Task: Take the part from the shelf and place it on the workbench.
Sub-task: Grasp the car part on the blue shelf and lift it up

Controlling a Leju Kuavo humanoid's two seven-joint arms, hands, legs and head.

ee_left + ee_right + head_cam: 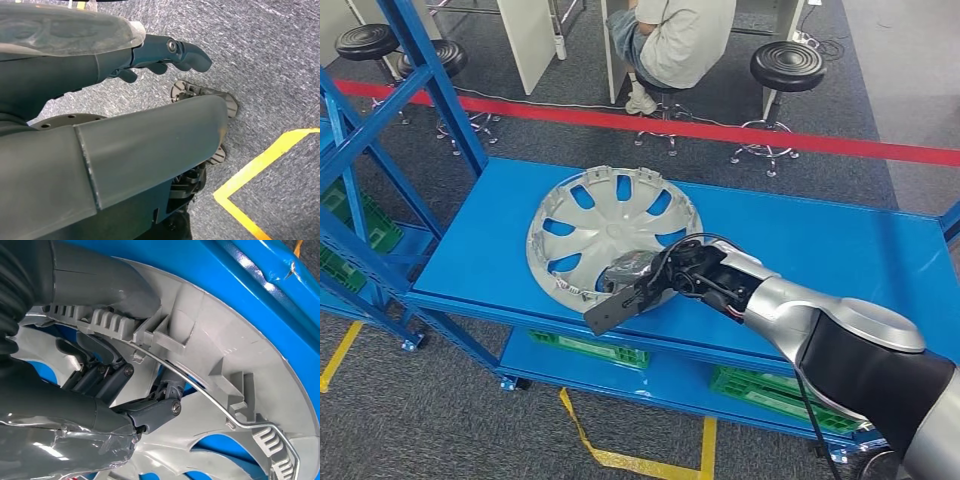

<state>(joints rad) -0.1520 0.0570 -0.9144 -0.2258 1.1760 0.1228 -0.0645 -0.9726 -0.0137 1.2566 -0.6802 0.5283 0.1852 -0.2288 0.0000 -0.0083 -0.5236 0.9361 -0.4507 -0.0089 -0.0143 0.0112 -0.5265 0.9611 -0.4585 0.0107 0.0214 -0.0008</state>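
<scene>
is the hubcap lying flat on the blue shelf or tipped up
Flat. The hubcap rests inner side up on the blue shelf, its whole rim against the surface. The right hand has fingers inside its near rim.

Head view: high, facing forward and down over the blue metal shelf (803,240).
Right wrist view: very close behind the right hand (124,390), sharing the round silver plastic hubcap (610,235) (241,365).
Left wrist view: faces down at grey carpet floor (264,45).
</scene>
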